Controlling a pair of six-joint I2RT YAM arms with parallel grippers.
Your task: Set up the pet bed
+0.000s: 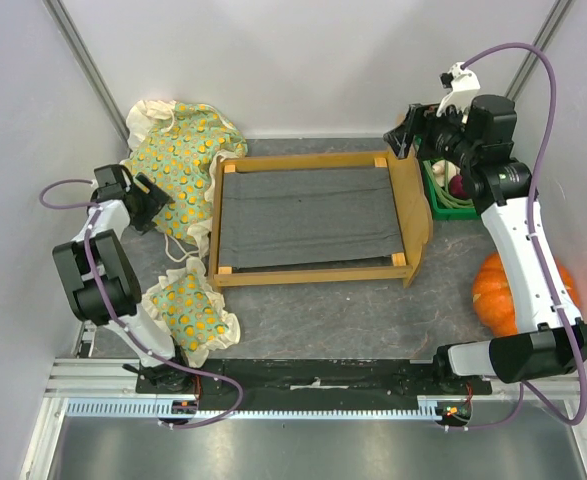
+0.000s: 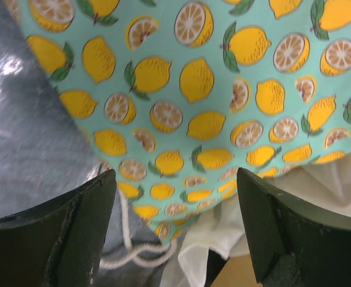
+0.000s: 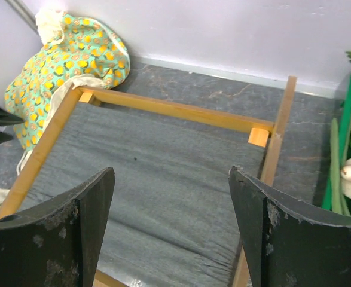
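Your dark grey mottled surface (image 1: 373, 320) carries a rectangular light-wood pet bed (image 1: 308, 217) with a dark grey fabric base at its middle, the taller wooden headboard standing at the right end. On the left you have a large frilled cushion (image 1: 183, 150) in green lemon-print fabric, touching the frame's far-left corner, and a small matching pillow (image 1: 188, 310) just beside the near-left corner. On the right, a green plastic crate (image 1: 441, 200) of vegetables sits just beyond the headboard, and a round orange pumpkin (image 1: 493, 295) lies closer to the near edge.

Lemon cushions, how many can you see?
2. The big cushion lies at the back left, beside the pet bed; the small pillow sits in front, by the bed's near-left corner. None looks hidden.
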